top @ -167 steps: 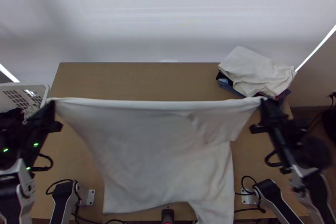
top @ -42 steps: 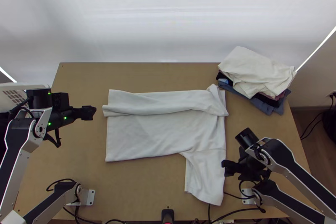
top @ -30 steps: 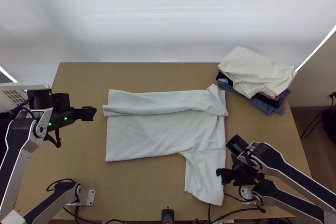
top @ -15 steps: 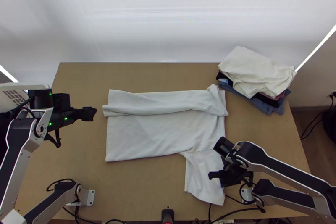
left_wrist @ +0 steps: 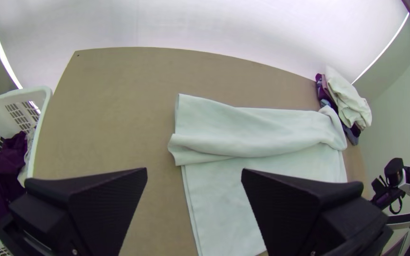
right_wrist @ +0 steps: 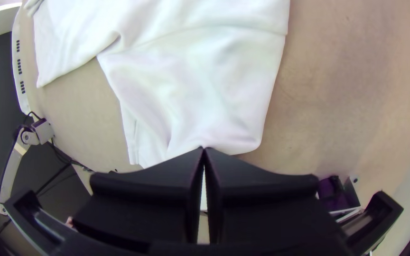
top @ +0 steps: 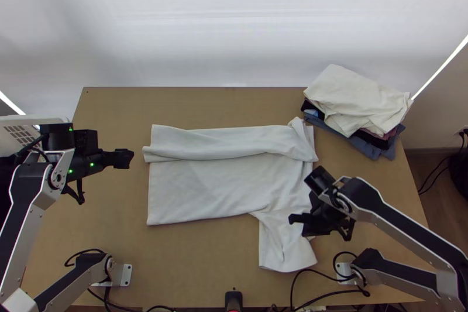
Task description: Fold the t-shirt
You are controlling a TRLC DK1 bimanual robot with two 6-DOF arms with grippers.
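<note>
From where I stand, the biggest thing is the light wooden table (top: 199,271). Across its middle lies the t-shirt, a plain white piece of cloth (top: 202,186). Its far part is doubled over in a loose, puffy band, the rest of the body is spread fairly flat, and a sleeve-like flap juts towards the near edge on the right side.

Past the table's left side sits a white plastic laundry basket with slotted walls (left_wrist: 44,104), and at the far right corner there's a stack of cloths, cream on top of darker ones (top: 357,101).

The left gripper (left_wrist: 194,169) is just beside the shirt's left side, its fingers wide apart with no cloth between them. The right gripper (right_wrist: 204,149) has its fingers together, seemingly clamped on the end of the flap (top: 272,256), which is creased around the grip.

I'd guess the cloth is light, limp and in no danger of breaking, though a quick tug could drag the whole body askew. The flap's end looks a fair place to hold for tucking it in over the body. For the next big fold I'd pinch the near corners, catching every layer, since the loose band could easily slip open.
</note>
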